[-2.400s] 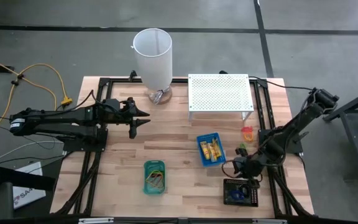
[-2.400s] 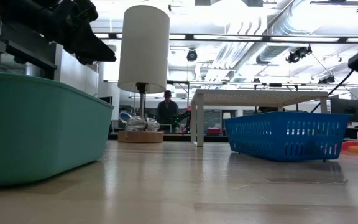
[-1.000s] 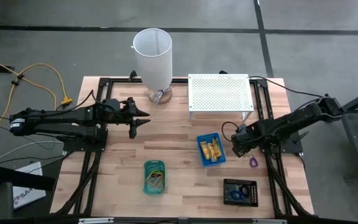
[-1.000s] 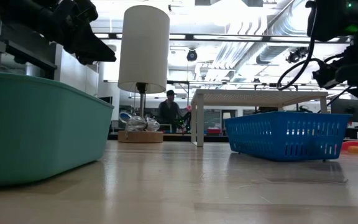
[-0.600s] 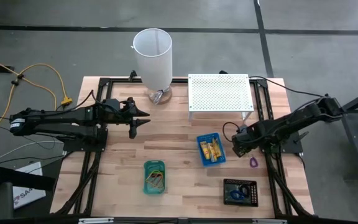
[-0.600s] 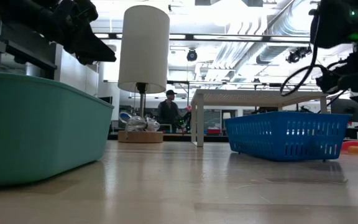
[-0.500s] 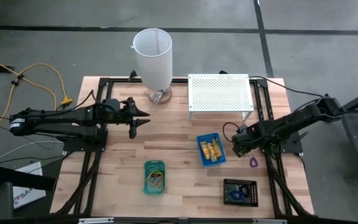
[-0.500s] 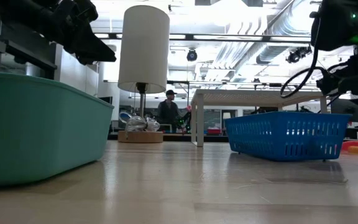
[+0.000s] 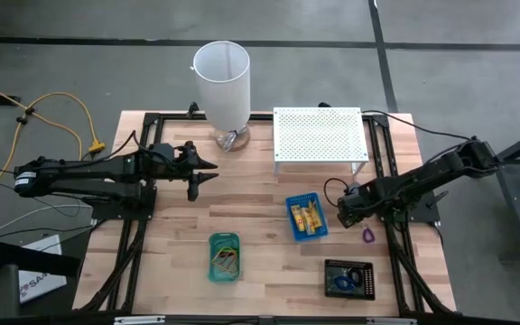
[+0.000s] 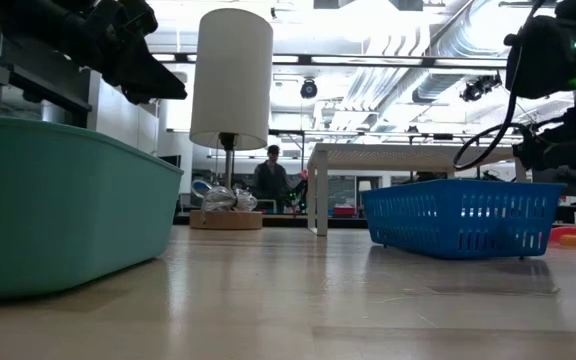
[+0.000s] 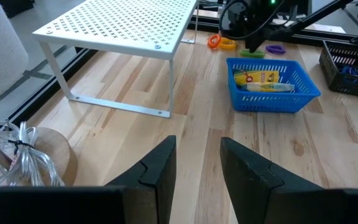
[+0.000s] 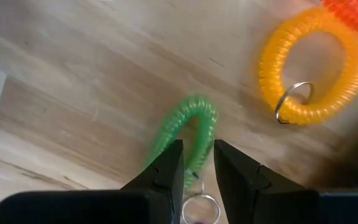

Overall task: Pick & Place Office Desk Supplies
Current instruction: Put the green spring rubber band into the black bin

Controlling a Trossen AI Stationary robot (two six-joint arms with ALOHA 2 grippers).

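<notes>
My right gripper point(image 12: 197, 168) points down, open by a narrow gap, over a green coil loop point(image 12: 188, 127) on the table; the loop's near end and its metal ring point(image 12: 197, 208) lie between the fingertips. A yellow-orange coil loop point(image 12: 306, 68) and a red one point(image 12: 353, 9) lie just beyond. In the high view this gripper point(image 9: 348, 209) is right of the blue tray point(image 9: 306, 218), which holds yellow packets. A purple loop point(image 9: 366, 236) lies nearby. My left gripper point(image 11: 197, 162) waits open above the table's left side point(image 9: 201, 173). My right gripper comes from above, pointing down, with one finger point(image 12: 166, 171) on either side of the green coil loop's near end point(image 12: 194, 165). I cannot tell whether the fingers touch it. The loop lies flat on the table.
A green tray point(image 9: 225, 256) with rubber bands stands at the front middle and a black tray point(image 9: 349, 279) at the front right. A white perforated shelf point(image 9: 320, 135) and a tall white cylinder point(image 9: 222, 77) stand at the back. A person shows far off point(image 10: 269, 175).
My right gripper has sunk toward the coil loops beside the blue tray, still pointing down, with the gap between its fingers unchanged. The left arm has kept still.
</notes>
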